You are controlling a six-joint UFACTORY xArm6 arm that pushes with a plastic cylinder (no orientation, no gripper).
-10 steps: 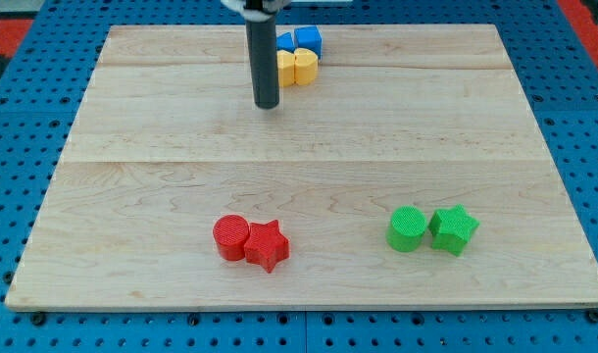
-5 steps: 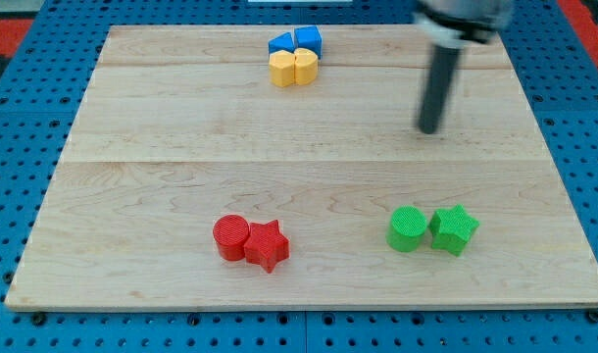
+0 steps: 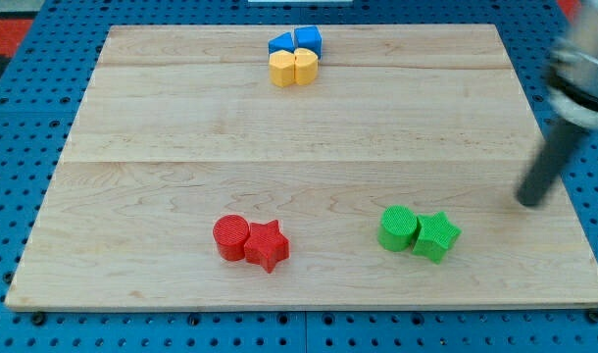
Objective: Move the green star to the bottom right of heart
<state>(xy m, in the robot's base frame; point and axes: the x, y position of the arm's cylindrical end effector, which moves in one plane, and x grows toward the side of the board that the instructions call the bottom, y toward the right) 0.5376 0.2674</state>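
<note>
The green star [image 3: 436, 236] lies at the view's lower right, touching a green cylinder [image 3: 398, 227] on its left. The yellow heart [image 3: 305, 67] sits at the view's top centre, next to a yellow hexagon-like block [image 3: 281, 69]. My tip [image 3: 532, 203] rests on the board near its right edge. It is to the right of the green star and slightly above it, clearly apart from it. The rod is blurred with motion.
Two blue blocks, one [image 3: 282, 43] on the left and one [image 3: 308, 39] on the right, sit just above the yellow pair. A red cylinder [image 3: 231, 236] and a red star [image 3: 267, 245] touch each other at the lower middle. The board's right edge [image 3: 564, 196] is close to my tip.
My rod swept from the top centre across to the right edge and downward. The green star and green cylinder now sit a little further left than before, the star also slightly lower.
</note>
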